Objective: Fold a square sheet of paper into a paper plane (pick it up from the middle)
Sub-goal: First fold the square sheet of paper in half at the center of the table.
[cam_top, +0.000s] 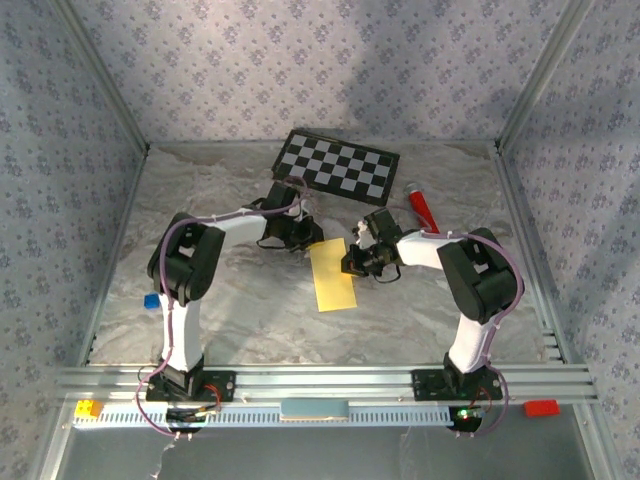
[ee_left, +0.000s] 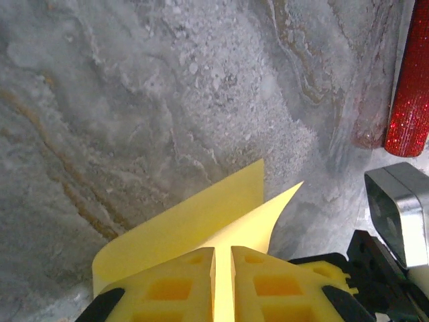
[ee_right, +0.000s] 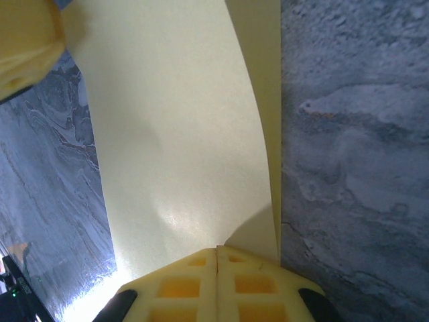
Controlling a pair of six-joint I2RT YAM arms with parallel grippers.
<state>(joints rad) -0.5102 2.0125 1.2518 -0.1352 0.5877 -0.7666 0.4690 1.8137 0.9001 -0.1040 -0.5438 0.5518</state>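
Left gripper (ee_left: 223, 251) — my jaws part open around the square sheet of paper (cam_top: 334, 277) | right gripper (ee_right: 218, 251) — clamped on its edge | sheet doubled over, mid-table (cam_top: 250, 295) between my arms.

The left gripper (ee_left: 223, 260) has its two yellow fingers (ee_left: 171, 288) almost together around the square sheet of paper (ee_left: 201, 218), a thin pale-yellow edge showing in the slit between them. Just ahead of the fingertips the paper rises in two layers that part into a shallow V above the grey marbled table (ee_left: 134, 100). Far ahead and to the gripper's right lies a glittery red tube (ee_left: 409, 87), with a silver-edged block (ee_left: 395, 208) close on the right.
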